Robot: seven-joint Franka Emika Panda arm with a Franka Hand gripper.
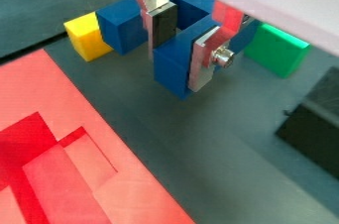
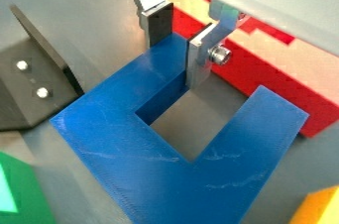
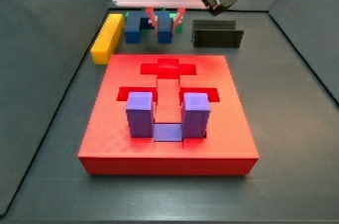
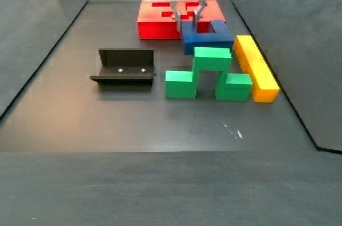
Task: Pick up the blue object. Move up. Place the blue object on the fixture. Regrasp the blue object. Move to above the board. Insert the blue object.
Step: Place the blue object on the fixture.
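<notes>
Gripper (image 2: 183,32) holds the blue object (image 2: 185,144), its silver fingers (image 2: 203,55) closed with one prong of the U between the pads; in a wrist view a finger (image 1: 159,22) sits in the slot and the outer one lies against the prong's outside face. The blue object (image 1: 169,45) is held above the dark floor in the gripper. Just beside the gripper on one side lies the yellow bar (image 3: 107,36); on the opposite side stands a green block (image 1: 277,50), close to the blue prong, leaving a narrow gap. The fixture (image 3: 217,37) stands apart from the gripper beyond that block, with bare floor around it. The board (image 3: 169,117) lies near the gripper, its edge a short way from the blue object, and a purple U-shaped block (image 3: 166,116) sits in its recess. In a side view the gripper (image 4: 195,14) is between the board (image 4: 160,20) and the green blocks (image 4: 210,73), open floor beyond.
</notes>
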